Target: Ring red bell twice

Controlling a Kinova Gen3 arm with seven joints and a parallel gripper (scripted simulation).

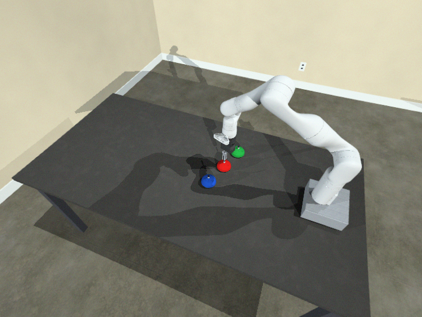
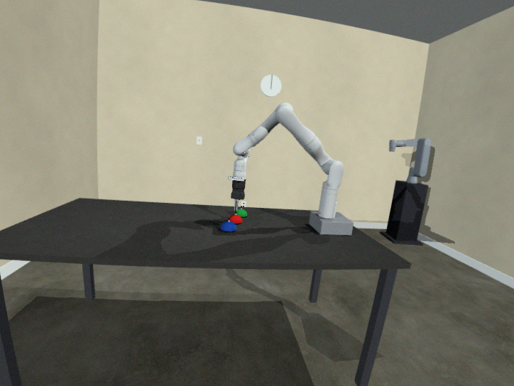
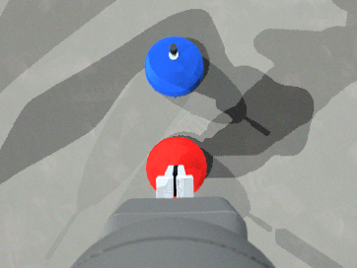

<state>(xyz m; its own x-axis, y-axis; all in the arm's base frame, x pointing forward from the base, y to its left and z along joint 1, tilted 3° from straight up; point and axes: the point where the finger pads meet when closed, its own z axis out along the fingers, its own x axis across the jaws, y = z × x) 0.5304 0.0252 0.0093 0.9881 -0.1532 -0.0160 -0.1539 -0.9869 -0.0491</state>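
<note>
The red bell (image 1: 223,165) stands on the dark table, in the middle of a row of three bells; it also shows in the exterior view (image 2: 236,218) and the wrist view (image 3: 176,165). My gripper (image 1: 224,157) points straight down over the top of the red bell, fingers shut with nothing between them. In the wrist view the shut fingertips (image 3: 175,186) cover the bell's centre, so its button is hidden. I cannot tell whether the tips touch the button.
A blue bell (image 1: 208,180) (image 3: 174,66) with its button showing stands in front of the red one. A green bell (image 1: 237,151) stands just behind it, close to the gripper body. The arm's grey base (image 1: 325,209) sits at the table's right.
</note>
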